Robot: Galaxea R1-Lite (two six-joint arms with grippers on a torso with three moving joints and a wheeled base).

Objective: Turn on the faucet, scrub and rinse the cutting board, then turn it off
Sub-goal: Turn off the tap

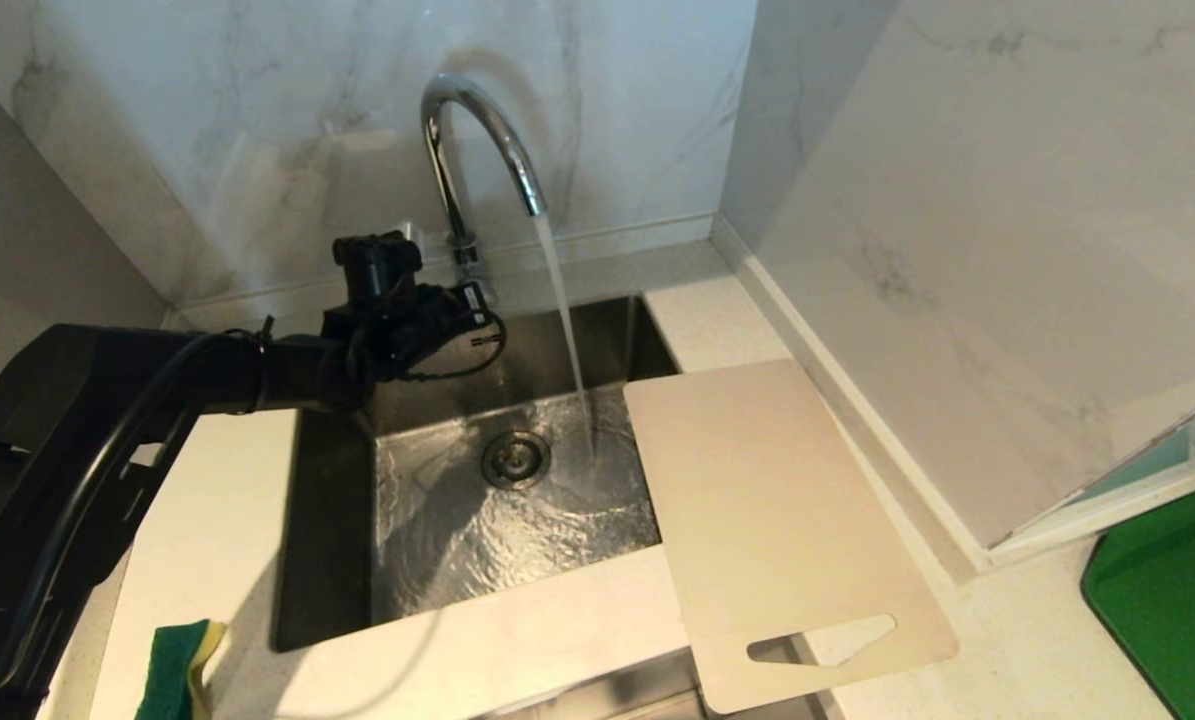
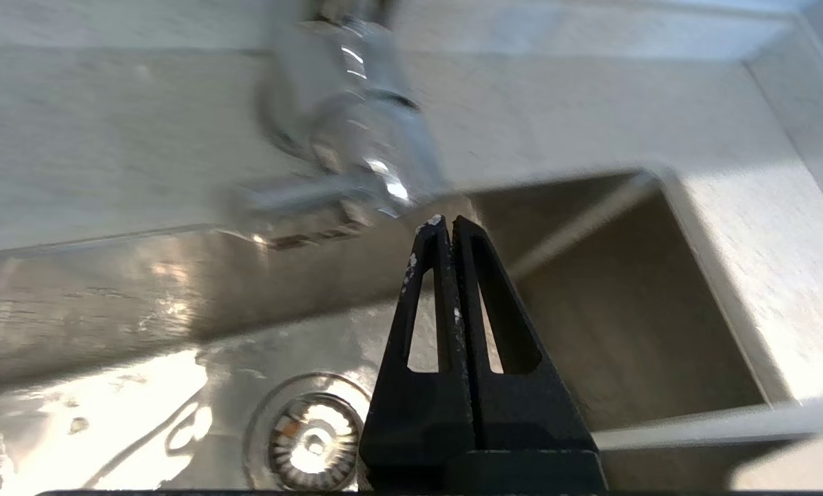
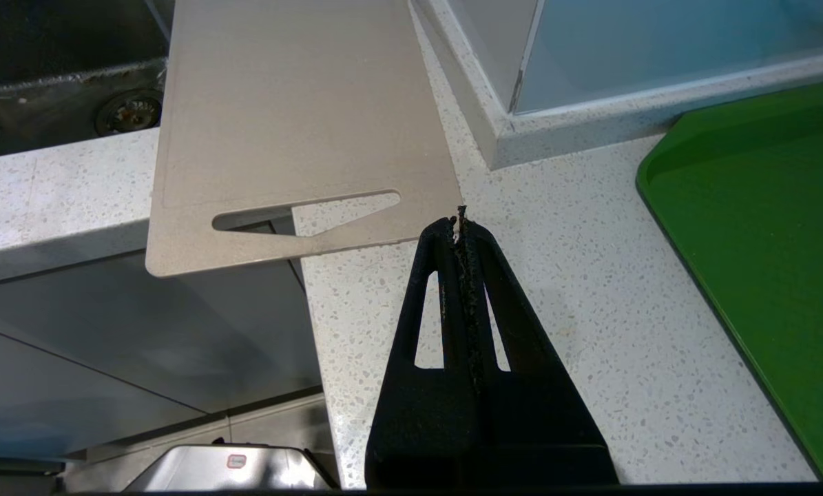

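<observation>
Water's running: the faucet [image 1: 479, 150] is pouring a steady stream from its arched spout down into the sink [image 1: 332, 520], landing just right of the drain [image 1: 515, 458], and the steel floor of the basin is all rippled and wet.

My left claw [image 1: 472, 300] is reaching across the far left corner of the sink, right up at the base of the faucet. Its two black fingers are clenched flat together with nothing between them. From my left wrist cam the tips sit just under the chrome base and the thin side lever [image 2: 284, 196], but that part is blurry, so I honestly can't say if I'm touching the lever or only very close to it.

The cutting board [image 1: 772, 520] is lying flat on the right side, its far left corner hanging over the sink's right edge, the rest on the countertop [image 1: 1017, 640]. The end with the handle slot [image 1: 825, 640] points toward me and sticks out past the near edge of the counter.

My right claw [image 3: 461, 220] is clenched too, empty, hovering over the speckled counter near that slot end, tips just off the board's near right corner.

Other stuff: a green and yellow sponge [image 1: 179, 668] on the near left counter, and a green mat [image 1: 1172, 590] off to the right.
</observation>
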